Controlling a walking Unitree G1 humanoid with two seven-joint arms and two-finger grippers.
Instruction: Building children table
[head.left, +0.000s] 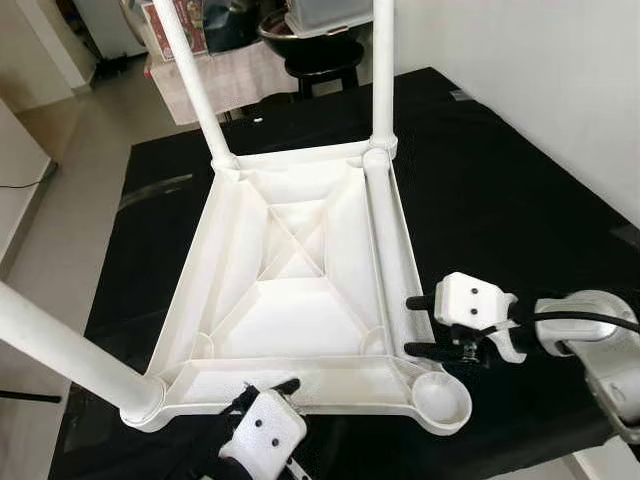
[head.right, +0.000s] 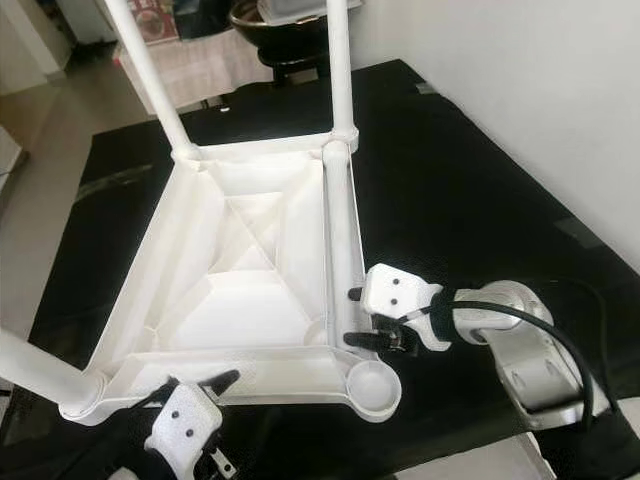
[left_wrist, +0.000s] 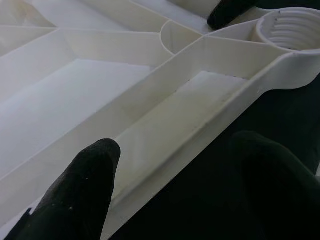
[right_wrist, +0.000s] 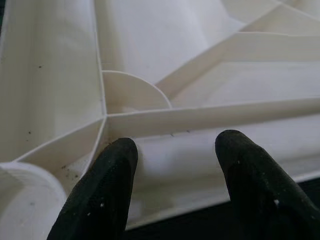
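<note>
An upturned white tabletop (head.left: 290, 300) is lying underside-up on the black desk (head.left: 500, 200), spanning from near its front edge toward the far edge. Three legs are standing in their corner sockets: two at the far corners (head.left: 195, 80) (head.left: 381, 70) and one at the near-left corner (head.left: 60, 350). A fourth leg (head.left: 385, 250) is lying loose along the tabletop's right rim, and the near-right socket (head.left: 442, 398) is sitting empty, so the build is judged roughly three-quarters done, with one leg left to fit. The left tool (head.left: 268, 392) is resting at the near rim, fingers parted and straddling its wall without gripping. The right tool (head.left: 415, 325) is reaching in from the right, fingers spread and empty, poised at the near end of the loose leg.
</note>
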